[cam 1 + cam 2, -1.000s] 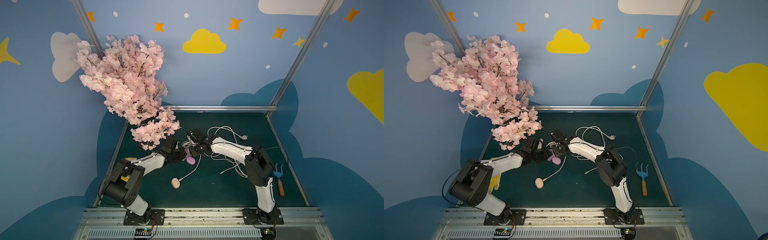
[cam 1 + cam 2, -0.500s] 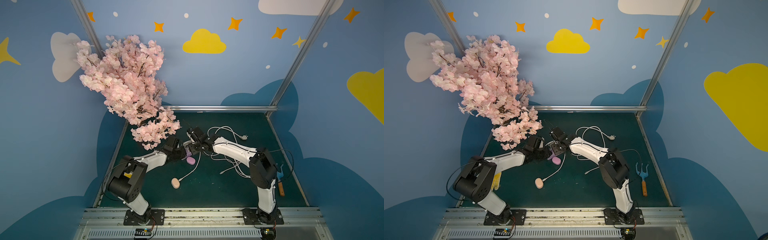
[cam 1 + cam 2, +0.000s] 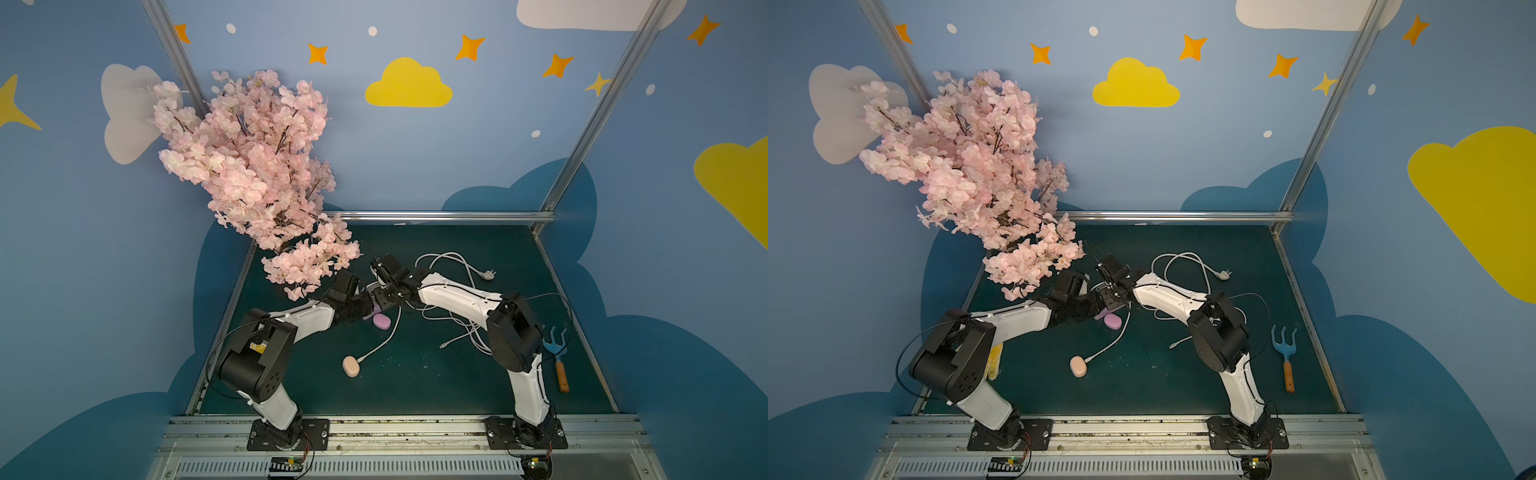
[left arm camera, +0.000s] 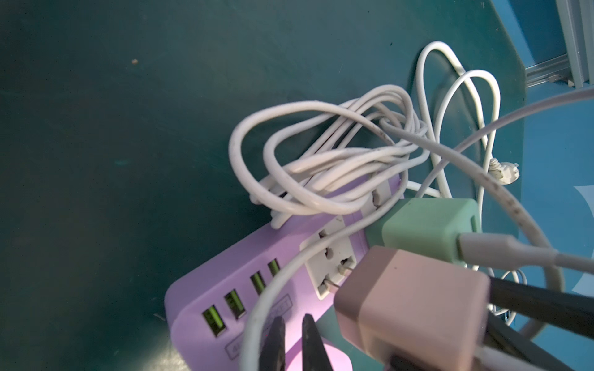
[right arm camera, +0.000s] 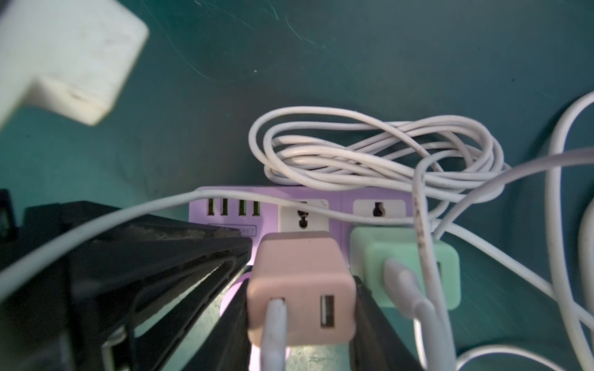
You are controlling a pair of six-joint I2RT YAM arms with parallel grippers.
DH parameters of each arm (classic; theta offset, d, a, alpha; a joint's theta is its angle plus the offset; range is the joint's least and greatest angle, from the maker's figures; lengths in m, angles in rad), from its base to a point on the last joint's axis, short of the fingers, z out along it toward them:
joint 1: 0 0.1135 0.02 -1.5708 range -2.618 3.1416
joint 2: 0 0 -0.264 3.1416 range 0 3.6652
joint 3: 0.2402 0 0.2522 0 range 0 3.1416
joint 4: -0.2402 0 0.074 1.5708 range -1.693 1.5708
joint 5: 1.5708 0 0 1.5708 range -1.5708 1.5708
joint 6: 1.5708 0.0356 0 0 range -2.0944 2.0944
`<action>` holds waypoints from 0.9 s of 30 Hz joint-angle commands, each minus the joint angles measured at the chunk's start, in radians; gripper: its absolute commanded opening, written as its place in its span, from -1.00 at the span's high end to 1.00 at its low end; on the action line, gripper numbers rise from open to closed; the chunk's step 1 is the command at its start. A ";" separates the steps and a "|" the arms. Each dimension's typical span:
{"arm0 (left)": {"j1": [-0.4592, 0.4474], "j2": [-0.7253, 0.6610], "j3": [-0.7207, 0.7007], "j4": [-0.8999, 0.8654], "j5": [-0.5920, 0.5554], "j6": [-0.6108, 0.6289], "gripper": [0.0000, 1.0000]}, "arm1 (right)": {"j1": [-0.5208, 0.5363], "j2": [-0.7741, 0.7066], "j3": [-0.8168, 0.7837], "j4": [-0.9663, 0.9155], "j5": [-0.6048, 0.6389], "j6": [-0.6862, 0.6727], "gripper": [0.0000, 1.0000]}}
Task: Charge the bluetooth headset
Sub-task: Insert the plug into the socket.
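A peach oval headset case [image 3: 351, 366] lies on the green mat, with a white cable [image 3: 386, 336] running from it up to a pink charger [image 5: 299, 266]. My right gripper [image 5: 302, 282] is shut on that charger and holds it close against a white socket of the purple power strip [image 4: 231, 276]. The charger's prongs are partly showing. My left gripper [image 4: 292, 321] is shut, its tips resting on the strip's top near the green USB ports. A green charger [image 4: 424, 228] sits in the strip beside the pink one. A purple oval case [image 3: 381, 321] lies just below both grippers.
A tangle of white cables [image 3: 453, 316] with a plug [image 3: 488, 274] spreads behind and to the right of the strip. A pink blossom tree [image 3: 257, 174] overhangs the back left corner. A blue hand rake [image 3: 557, 353] lies at the right edge.
Both grippers stay together at the power strip. The arms have shifted slightly toward the back, and the left jaws have drawn a little closer.
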 commanded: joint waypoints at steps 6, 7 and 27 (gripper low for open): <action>-0.002 0.020 -0.006 -0.049 -0.002 0.017 0.73 | 0.004 0.095 0.155 -0.240 0.067 0.028 1.00; -0.002 0.020 -0.007 -0.048 -0.002 0.015 0.74 | 0.004 0.103 0.165 -0.263 0.081 0.022 1.00; 0.004 0.024 -0.018 -0.028 0.037 0.010 0.77 | 0.006 0.187 0.230 -0.308 -0.009 0.054 1.00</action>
